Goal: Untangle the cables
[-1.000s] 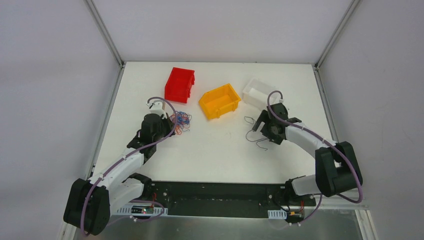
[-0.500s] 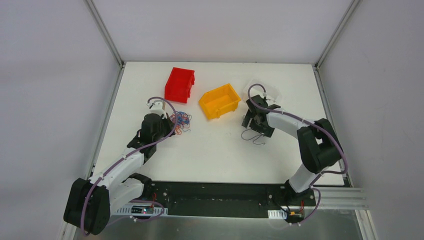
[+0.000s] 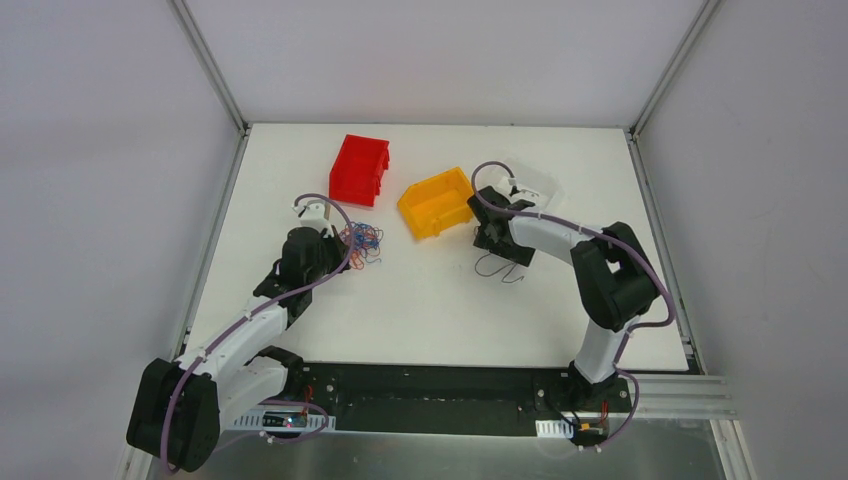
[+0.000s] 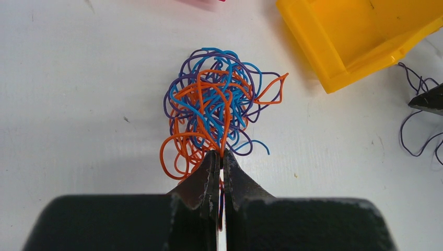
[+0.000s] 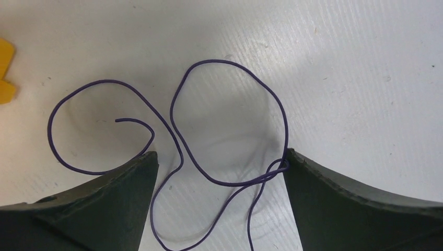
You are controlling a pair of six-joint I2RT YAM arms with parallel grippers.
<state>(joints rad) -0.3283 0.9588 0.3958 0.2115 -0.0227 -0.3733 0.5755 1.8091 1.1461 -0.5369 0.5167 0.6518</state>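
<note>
A knotted ball of thin orange, blue and purple cables (image 4: 211,107) lies on the white table left of centre (image 3: 360,240). My left gripper (image 4: 220,157) is shut on strands at the ball's near edge. A single loose purple cable (image 5: 230,130) lies in loops on the table, right of the yellow bin (image 3: 497,266). My right gripper (image 5: 219,159) is open and sits over it, its fingers on either side of the loops. The cable touches the right finger (image 5: 313,175).
A red bin (image 3: 360,168) stands at the back left, a yellow bin (image 3: 438,201) in the middle, and a white bin (image 3: 535,186) behind my right arm. The yellow bin's corner shows in the left wrist view (image 4: 355,36).
My right arm has swung left and back across the table toward the yellow bin, and the loose purple cable has shifted left with it. The left arm and the tangle have not moved.
</note>
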